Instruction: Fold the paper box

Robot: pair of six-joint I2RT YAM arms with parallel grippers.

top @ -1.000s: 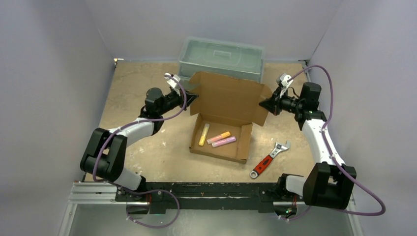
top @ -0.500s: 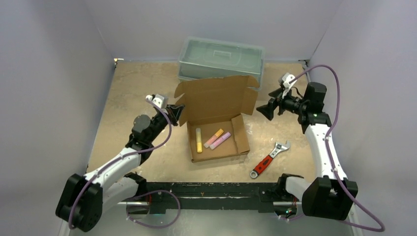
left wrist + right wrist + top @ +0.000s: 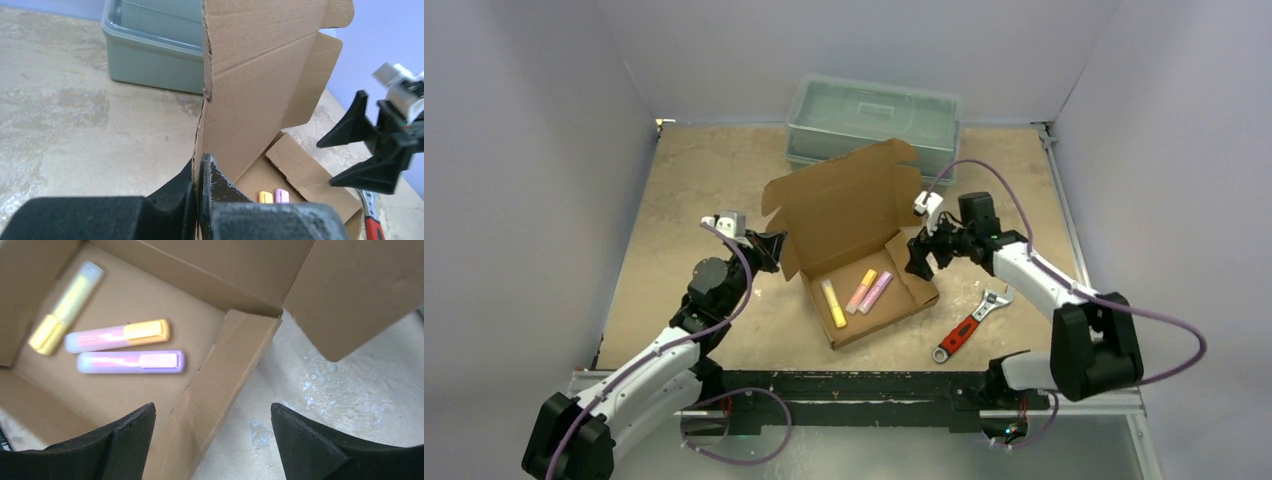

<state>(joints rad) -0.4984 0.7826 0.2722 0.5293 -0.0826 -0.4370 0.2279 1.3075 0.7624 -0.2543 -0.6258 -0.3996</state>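
One grey-green plastic toolbox (image 3: 874,115) sits at the desk's (image 3: 694,190) far edge. One brown corrugated cardboard box (image 3: 844,205) lies mid-desk, its long axis slanting from near-left to far-right and its lid upright. The left hand (image 3: 778,250) is clenched on the lid's edge. The right hand (image 3: 917,260) hangs released over the box wall facing the right edge. One red-handled wrench (image 3: 969,325) lies nearby, and three highlighter pens (image 3: 861,290) lie inside the box.

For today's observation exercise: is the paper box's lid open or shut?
Open: the paper box has its lid standing up, and three markers show inside.
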